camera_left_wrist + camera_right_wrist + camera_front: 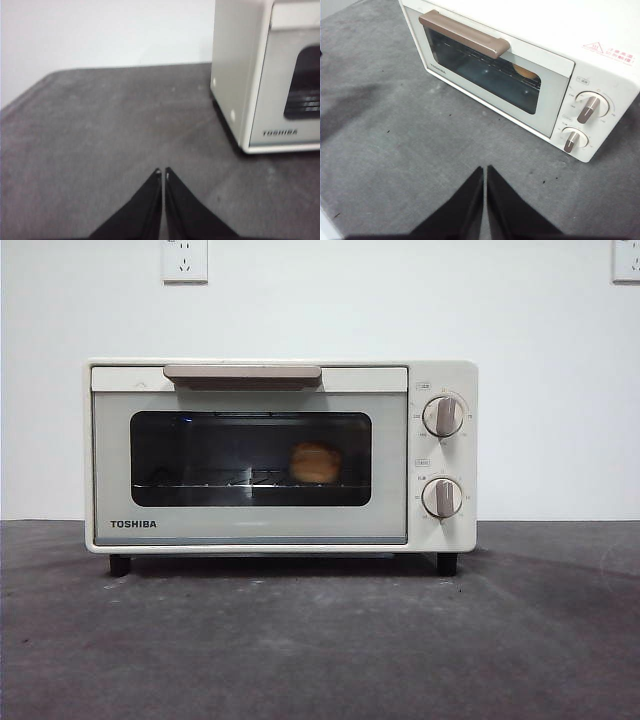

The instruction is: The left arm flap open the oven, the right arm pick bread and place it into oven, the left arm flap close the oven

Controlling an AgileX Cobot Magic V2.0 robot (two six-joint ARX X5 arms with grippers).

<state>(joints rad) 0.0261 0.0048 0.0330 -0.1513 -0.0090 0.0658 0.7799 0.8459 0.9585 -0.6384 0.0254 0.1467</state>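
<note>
Front view shows the bread point(316, 462) lying on the wire rack point(230, 481) inside the oven point(280, 455), behind the dark glass of its closed door, toward the knob side. That oven stands near the far edge of the grey surface point(320, 640). Both hands are empty and clenched tip to tip: the left hand point(163, 172) off the oven's side, the right hand point(484, 169) before its door.

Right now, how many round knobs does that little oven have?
2, both on the oven's right-hand panel beside the glass door: the upper knob near the top, the lower knob straight beneath it. The back and far side are hidden, so more could be there.
</note>
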